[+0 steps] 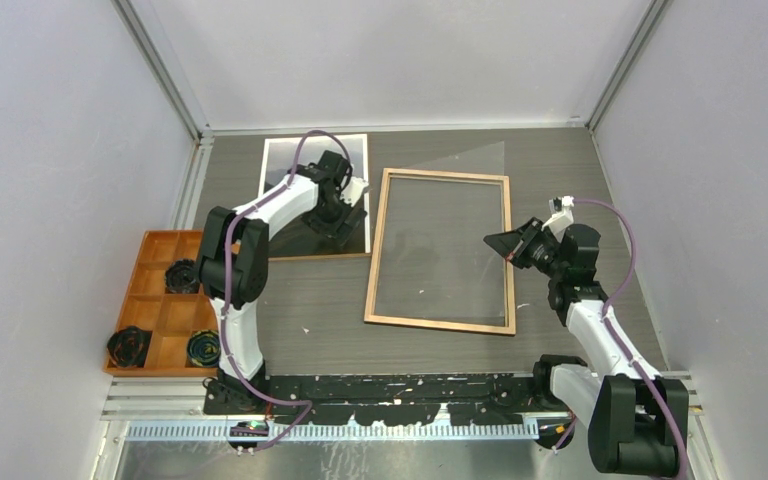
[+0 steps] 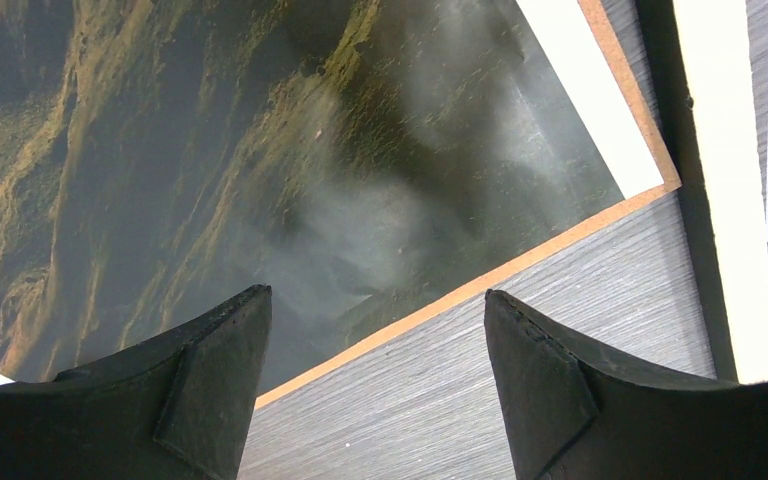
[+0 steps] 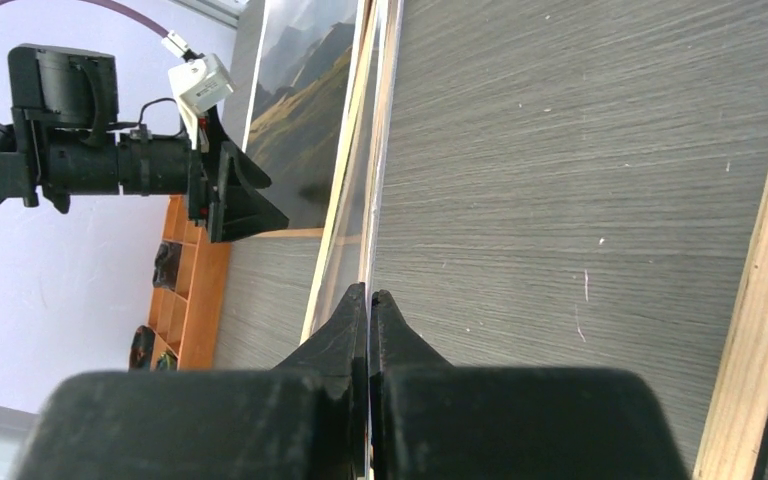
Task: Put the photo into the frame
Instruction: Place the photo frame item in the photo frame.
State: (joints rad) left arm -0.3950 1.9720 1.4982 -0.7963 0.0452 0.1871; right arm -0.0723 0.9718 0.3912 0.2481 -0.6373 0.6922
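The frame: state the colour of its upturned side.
Light wood-coloured frame, clearest from the top camera.

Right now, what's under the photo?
A brown board: only its thin edge shows past the photo along one side and corner. The rest of it is covered by the photo.

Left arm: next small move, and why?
Probably lower the open left gripper and pinch the photo by its near edge: the fingers straddle that edge, and it lies on the backing board, outside the frame. The right gripper looks shut on the clear pane.
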